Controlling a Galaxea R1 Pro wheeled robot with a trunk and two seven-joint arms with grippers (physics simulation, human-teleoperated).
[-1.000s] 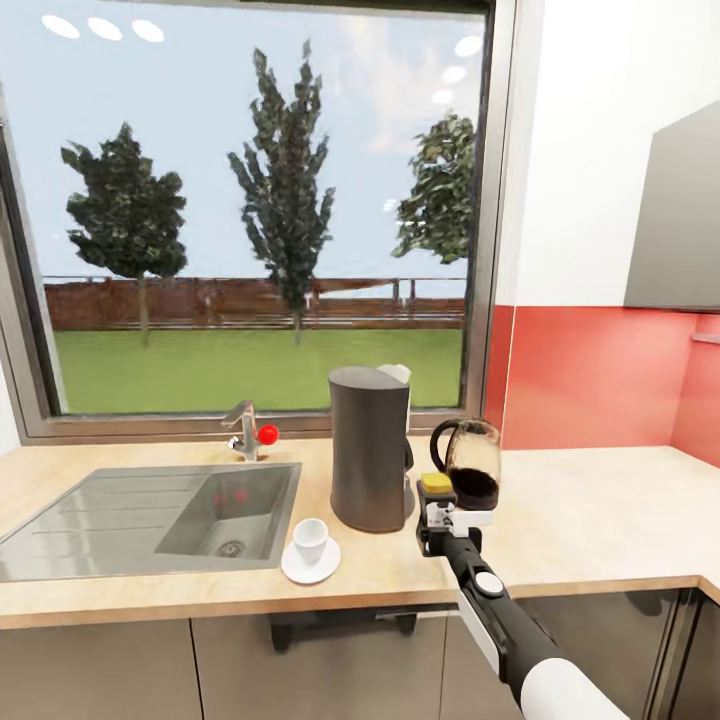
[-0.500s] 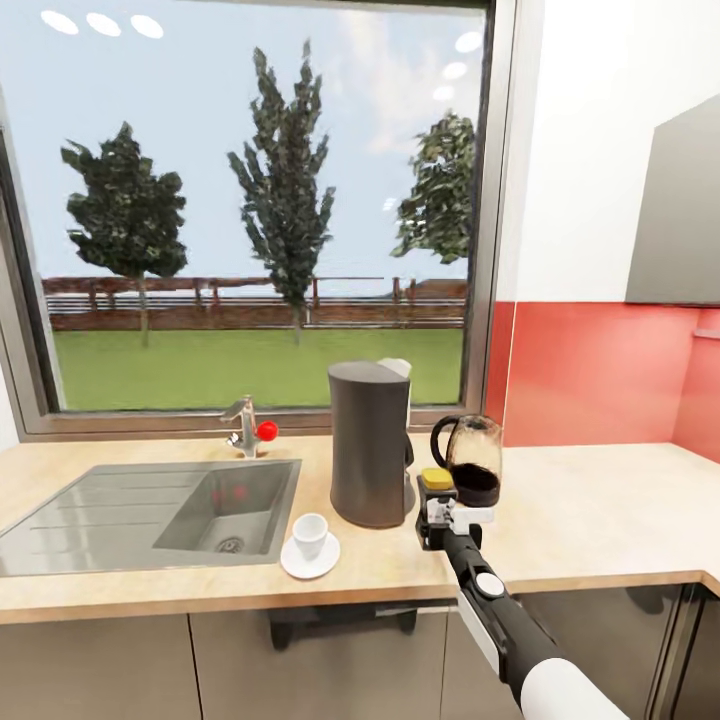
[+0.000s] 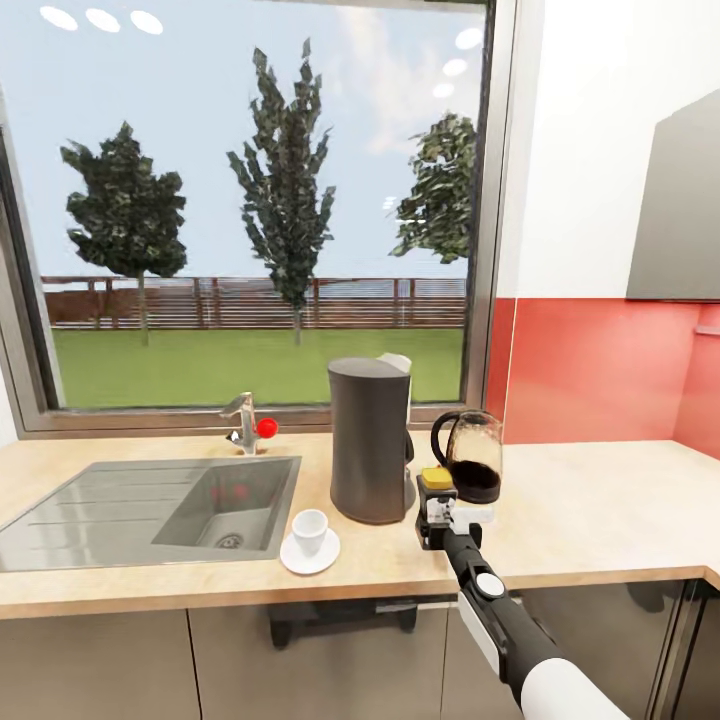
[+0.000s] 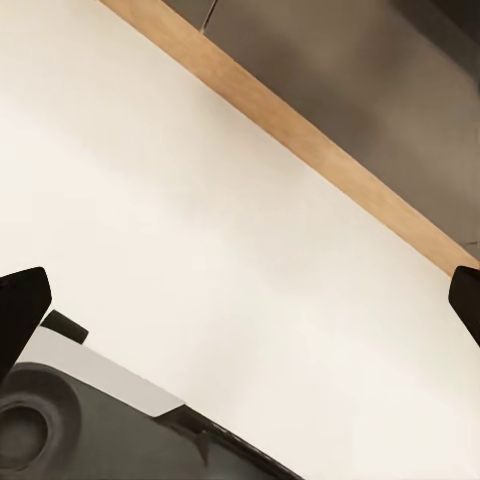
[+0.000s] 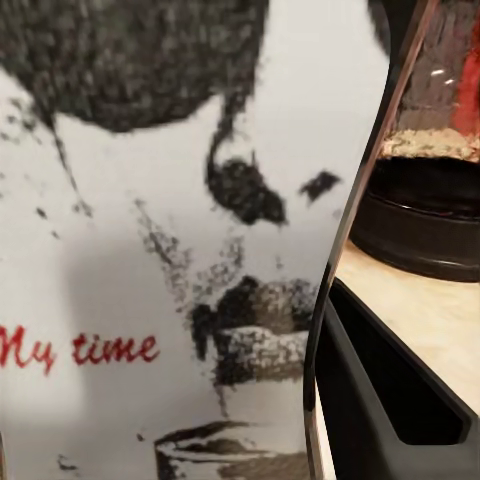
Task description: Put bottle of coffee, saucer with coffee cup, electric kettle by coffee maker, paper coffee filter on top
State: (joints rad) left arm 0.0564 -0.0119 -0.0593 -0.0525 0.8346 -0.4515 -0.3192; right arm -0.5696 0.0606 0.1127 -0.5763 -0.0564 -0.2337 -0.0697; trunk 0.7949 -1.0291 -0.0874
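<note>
Bottle of coffee (image 3: 436,481) sat clamped in right gripper (image 3: 437,512) over counter (image 3: 590,520), between coffee maker (image 3: 370,440) and electric kettle (image 3: 470,456) | coffee cup (image 3: 310,529) on saucer (image 3: 310,553) beside maker | left gripper (image 4: 240,300) spread wide, holding nothing

On the table (image 3: 590,520) I see the dark grey coffee maker (image 3: 371,442) upright with a white filter (image 3: 397,366) on top. The glass kettle (image 3: 470,456) stands just right of it, the yellow-lidded coffee jar (image 3: 435,492) between them in front, and the white cup (image 3: 309,528) on its saucer (image 3: 309,553) front-left.
</note>
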